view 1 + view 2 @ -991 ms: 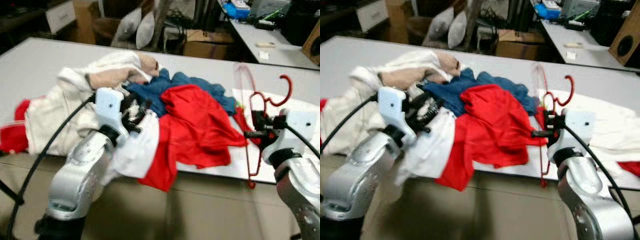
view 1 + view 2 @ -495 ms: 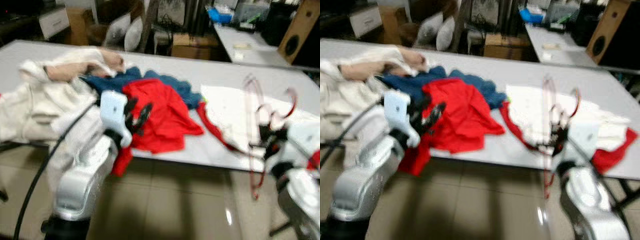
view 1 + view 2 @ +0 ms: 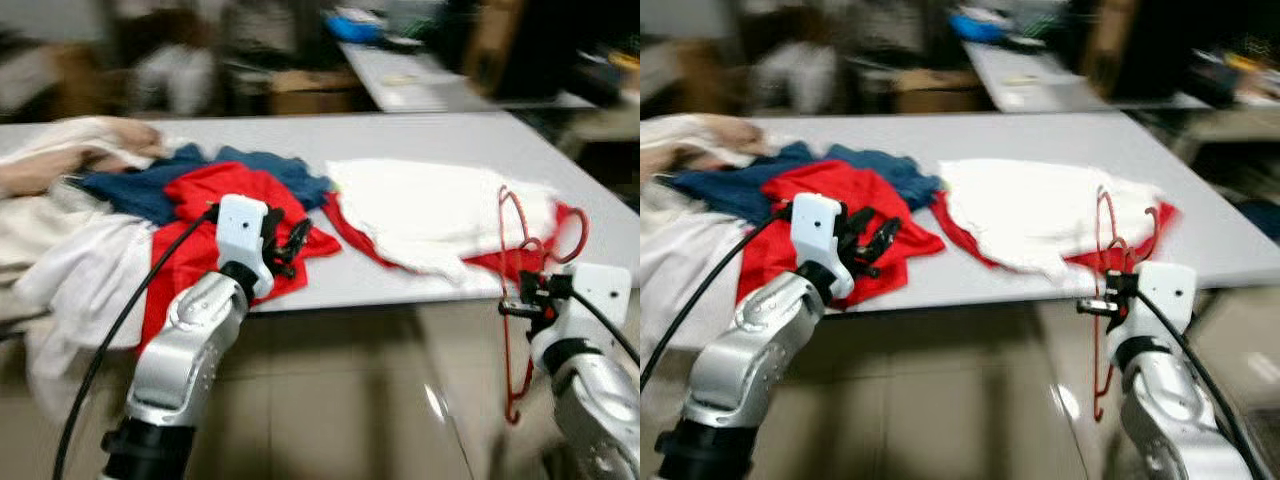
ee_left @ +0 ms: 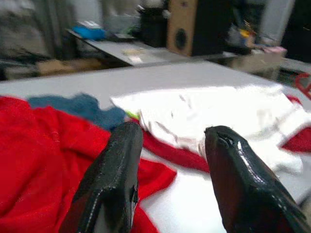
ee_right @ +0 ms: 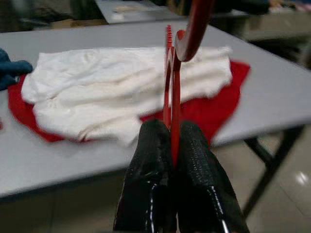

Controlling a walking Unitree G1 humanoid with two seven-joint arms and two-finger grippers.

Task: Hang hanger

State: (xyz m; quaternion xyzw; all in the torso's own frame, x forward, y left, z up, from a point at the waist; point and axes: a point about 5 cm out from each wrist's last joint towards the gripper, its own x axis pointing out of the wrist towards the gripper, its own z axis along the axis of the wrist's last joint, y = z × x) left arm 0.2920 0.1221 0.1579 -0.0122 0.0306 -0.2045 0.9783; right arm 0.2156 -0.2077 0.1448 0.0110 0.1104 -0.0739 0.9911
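- Black fingers [image 5: 150, 184] of the right gripper [image 3: 528, 297] are pressed together on the red hanger [image 3: 514, 300], whose thin frame is pinched between the two pads in the right wrist view.
- That hanger is held upright at the right of the scene, just off the near right edge of the grey table [image 3: 420, 135]; its hook curls up above the fingers and its long lower frame hangs down in front of the tiled floor [image 3: 350, 400].
- Fingers of the left gripper [image 3: 285, 243] are seen spread apart with nothing between them (the gap is plain in the left wrist view), and they are raised over the near edge of the table above the red garment [image 3: 215, 200].
- A white garment [image 3: 430, 205] is spread on the right half of the table, and a second red cloth [image 3: 970, 232] shows from under its near and right edges.
- A blue garment [image 3: 135, 190] lies just beyond the red garment at the left, touching it.
- Pale cream and white clothing [image 3: 60, 260] is piled at the far left, with part of it draped over the near edge of the table.
- A second grey table [image 3: 420, 75] stands farther back on the right, with a wooden speaker box [image 4: 181, 26] standing on it; the background is blurred and little more can be made out.
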